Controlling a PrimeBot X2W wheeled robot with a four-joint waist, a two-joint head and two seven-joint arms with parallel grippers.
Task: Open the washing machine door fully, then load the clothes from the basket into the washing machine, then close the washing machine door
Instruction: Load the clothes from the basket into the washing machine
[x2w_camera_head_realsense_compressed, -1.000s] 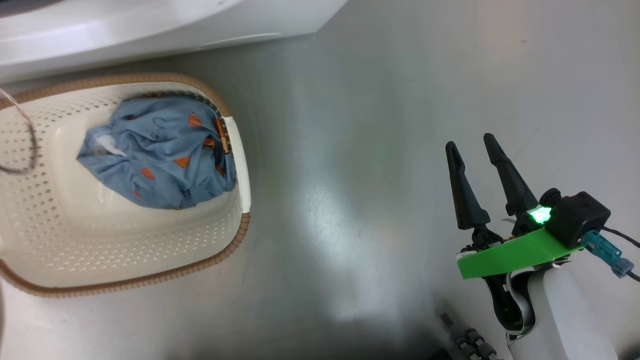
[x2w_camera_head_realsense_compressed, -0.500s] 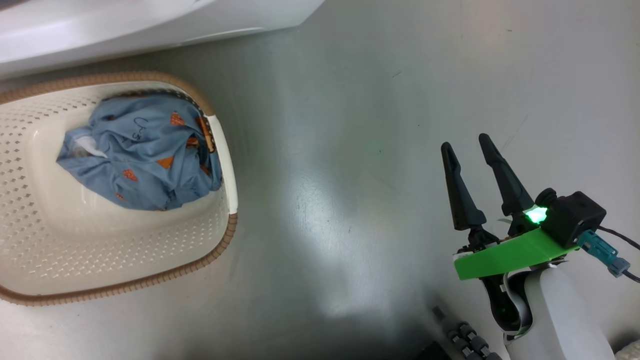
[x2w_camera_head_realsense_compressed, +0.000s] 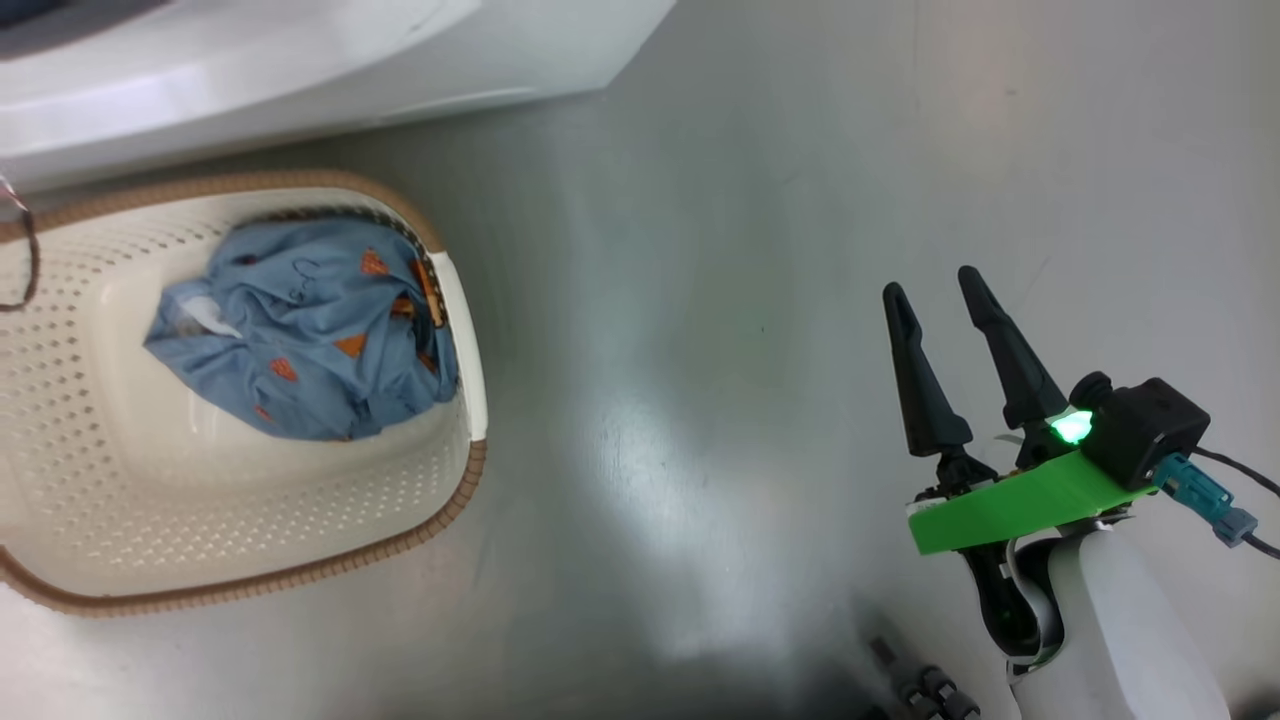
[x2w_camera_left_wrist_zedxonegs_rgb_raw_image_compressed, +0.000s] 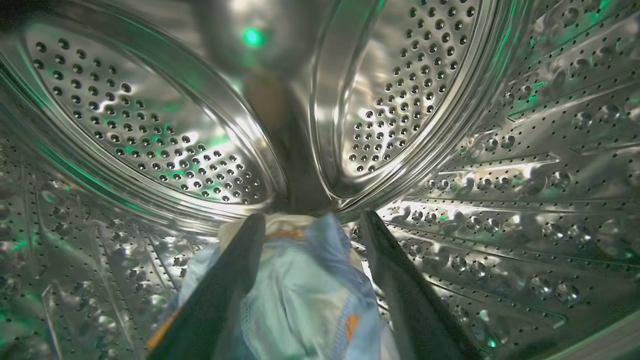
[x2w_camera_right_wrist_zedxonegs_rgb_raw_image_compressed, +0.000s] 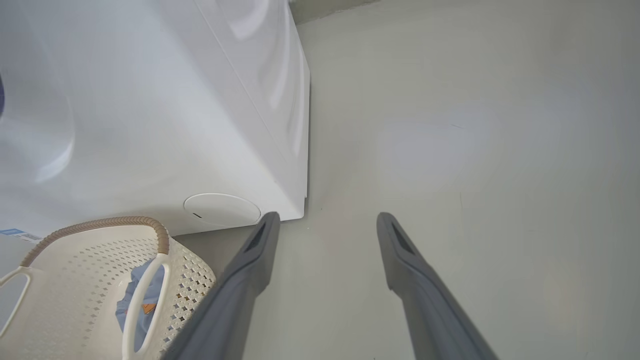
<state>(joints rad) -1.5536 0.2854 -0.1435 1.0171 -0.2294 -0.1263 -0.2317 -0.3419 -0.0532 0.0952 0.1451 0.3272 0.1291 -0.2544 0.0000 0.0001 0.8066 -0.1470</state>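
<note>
Loading under way: one piece in the drum, more waiting in the basket.

Nearest, the right gripper (x2w_camera_head_realsense_compressed: 932, 282) hangs over the bare floor (x2w_camera_head_realsense_compressed: 700, 300), fingers spread wide and holding nothing, parked clear, I'd guess, while the other arm loads. Across the floor the basket (x2w_camera_head_realsense_compressed: 440, 520) sits close by the foot of the washing machine (x2w_camera_head_realsense_compressed: 300, 60), handy for the reach, with the clothes (x2w_camera_head_realsense_compressed: 300, 340) bunched in the corner nearer the machine. Deep in the steel drum (x2w_camera_left_wrist_zedxonegs_rgb_raw_image_compressed: 150, 125), the left gripper (x2w_camera_left_wrist_zedxonegs_rgb_raw_image_compressed: 311, 216) has its fingers wide apart, a blue garment (x2w_camera_left_wrist_zedxonegs_rgb_raw_image_compressed: 300, 295) lying slack between them, not pinched.
</note>
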